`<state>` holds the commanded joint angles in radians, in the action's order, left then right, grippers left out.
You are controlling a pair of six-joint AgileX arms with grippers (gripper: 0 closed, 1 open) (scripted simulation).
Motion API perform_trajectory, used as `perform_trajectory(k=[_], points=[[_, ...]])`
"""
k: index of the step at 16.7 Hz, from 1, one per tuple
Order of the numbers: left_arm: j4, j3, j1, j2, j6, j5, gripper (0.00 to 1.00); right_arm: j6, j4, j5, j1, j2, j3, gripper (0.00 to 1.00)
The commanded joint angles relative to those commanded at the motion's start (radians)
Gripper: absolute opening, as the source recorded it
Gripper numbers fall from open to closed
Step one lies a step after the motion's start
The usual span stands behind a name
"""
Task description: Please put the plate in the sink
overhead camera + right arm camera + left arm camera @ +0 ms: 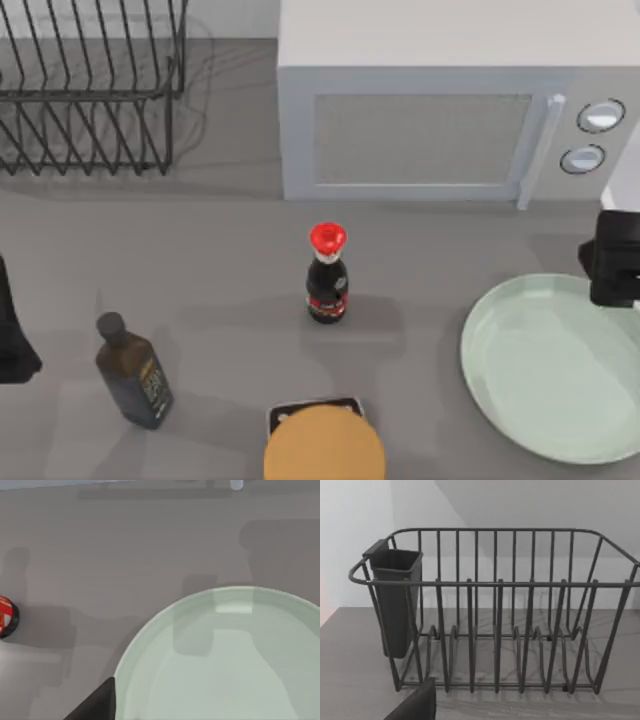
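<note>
Top view: plate (550, 365) flat on tabletop (220, 260) at 4 o'clock, empty. Right gripper (612, 262) at plate's 1 o'clock rim; fingers' state: cannot tell. Left arm (15, 330) parked at 9. Risk: shallow rim slips from pinch; sweep may topple soy bottle (326, 275).

Left wrist: rack (495, 610) empty, its cup (394, 600) too, far as visible.

Right wrist: plate (225, 665) bare.

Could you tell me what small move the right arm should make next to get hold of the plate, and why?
Probably lower the right gripper toward the near rim of the plate and line its fingers up across that rim. In the top view the gripper sits by the plate's far right edge, not gripping it. The right wrist view looks down on the plate lying flat on the counter. The left arm is parked at the table's left edge.
</note>
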<state>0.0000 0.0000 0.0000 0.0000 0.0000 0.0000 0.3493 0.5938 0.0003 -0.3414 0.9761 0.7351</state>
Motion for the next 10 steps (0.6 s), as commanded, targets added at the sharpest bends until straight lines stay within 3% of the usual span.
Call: perform_trajectory(k=[6,10], points=[[0.0,0.0,0.0,0.0,0.0,0.0,1.0,0.183,0.312,0.0,-0.179,0.569,0.39,1.0],[0.0,0.0,0.0,0.0,0.0,0.0,1.0,0.26,0.442,0.0,-0.254,0.795,0.55,1.0]])
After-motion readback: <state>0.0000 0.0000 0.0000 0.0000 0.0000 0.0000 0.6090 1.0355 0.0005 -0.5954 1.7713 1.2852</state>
